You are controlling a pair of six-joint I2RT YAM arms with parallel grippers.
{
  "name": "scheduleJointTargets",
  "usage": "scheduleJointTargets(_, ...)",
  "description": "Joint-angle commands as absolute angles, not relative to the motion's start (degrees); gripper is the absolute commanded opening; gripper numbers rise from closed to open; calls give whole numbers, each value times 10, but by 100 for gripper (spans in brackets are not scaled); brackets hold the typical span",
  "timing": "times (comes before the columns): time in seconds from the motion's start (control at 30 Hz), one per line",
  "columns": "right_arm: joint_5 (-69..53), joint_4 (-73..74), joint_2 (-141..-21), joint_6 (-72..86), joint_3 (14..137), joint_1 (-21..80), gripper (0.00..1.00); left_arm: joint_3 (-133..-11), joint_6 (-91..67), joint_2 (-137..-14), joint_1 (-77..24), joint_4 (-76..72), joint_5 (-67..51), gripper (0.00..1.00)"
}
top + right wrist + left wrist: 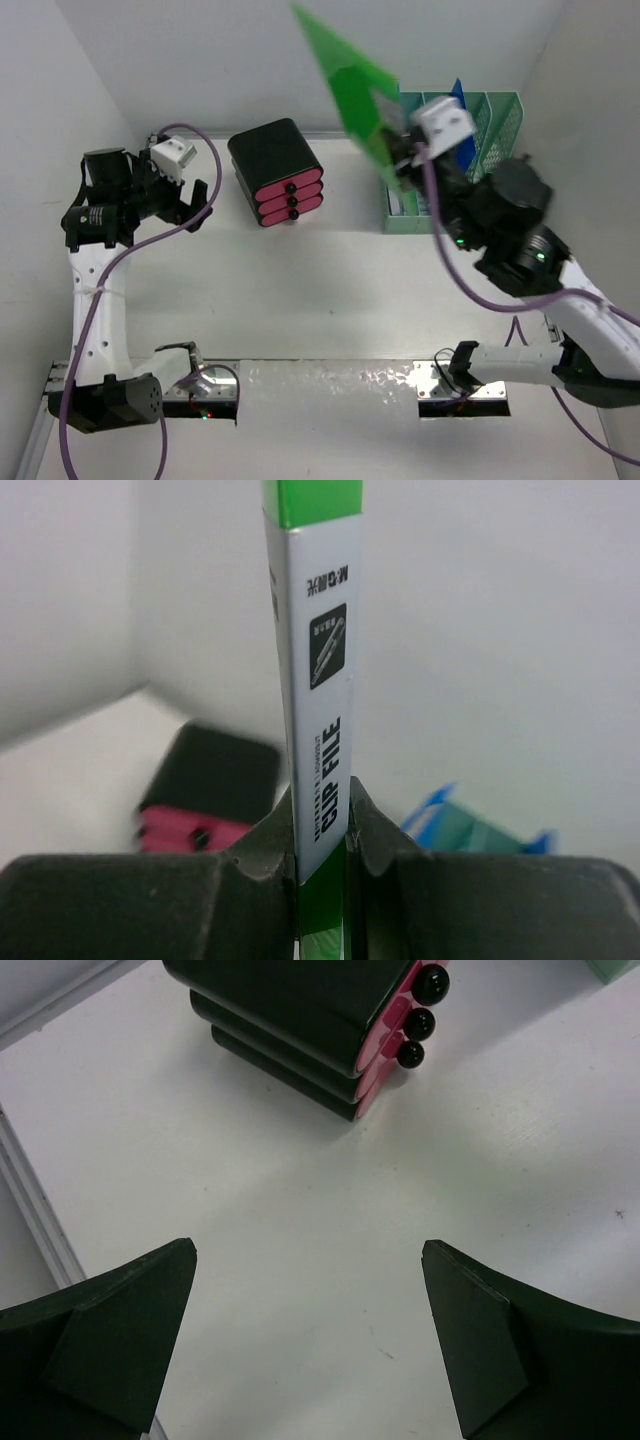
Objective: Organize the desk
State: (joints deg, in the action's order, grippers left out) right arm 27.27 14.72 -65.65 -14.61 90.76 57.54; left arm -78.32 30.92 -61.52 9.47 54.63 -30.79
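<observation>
The white desk (330,290) is stretching out in front of both arms, with a shiny foil-like strip running along its near edge. The right end effector (402,160) is pinching a green clip file (350,85) between its closed fingers, gripping it at the lower edge. It is holding the file up in the air, tilted toward the back left, just above and beside the green file rack (492,122) at the far right of the desk. A blue folder (458,95) is standing in that rack. The left end effector (195,205) is hovering over the left part of the desk with its jaws spread wide and nothing between them. It is pointing toward the black drawer box (278,170) with pink drawers, near it but not touching.
</observation>
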Motion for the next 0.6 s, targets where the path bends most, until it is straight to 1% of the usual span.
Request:
scheduleJointTargets(0.0,404,-2,-611,-263,906,570,0,-767,300,-614,98,508,-328,94)
scheduleJointTargets(0.03,443,-67,-605,-332,902,570,0,-758,300,-615,98,505,-330,94)
scheduleJointTargets(0.1,454,-109,-593,-409,894,566,0,-748,298,-618,98,494,-341,94)
scheduleJointTargets(0.27,497,-191,-604,-526,911,561,0,-731,297,-640,98,491,-368,94)
scheduleJointTargets(0.3,497,-192,-609,-535,912,554,0,-730,296,-643,98,490,-373,94)
scheduleJointTargets(0.43,492,-117,-647,-501,967,510,0,-722,296,-660,97,491,-382,94)
scheduleJointTargets(0.47,488,-90,-660,-483,984,486,0,-722,298,-661,96,493,-383,94)
scheduleJointTargets(0.5,463,-57,-675,-417,1003,422,0,-722,301,-662,96,497,-384,94)
scheduleJointTargets(0.53,411,64,-739,-314,1068,315,0,-719,310,-661,97,505,-381,94)
scheduleJointTargets(0.57,410,65,-740,-313,1069,282,0,-719,314,-661,97,508,-379,94)
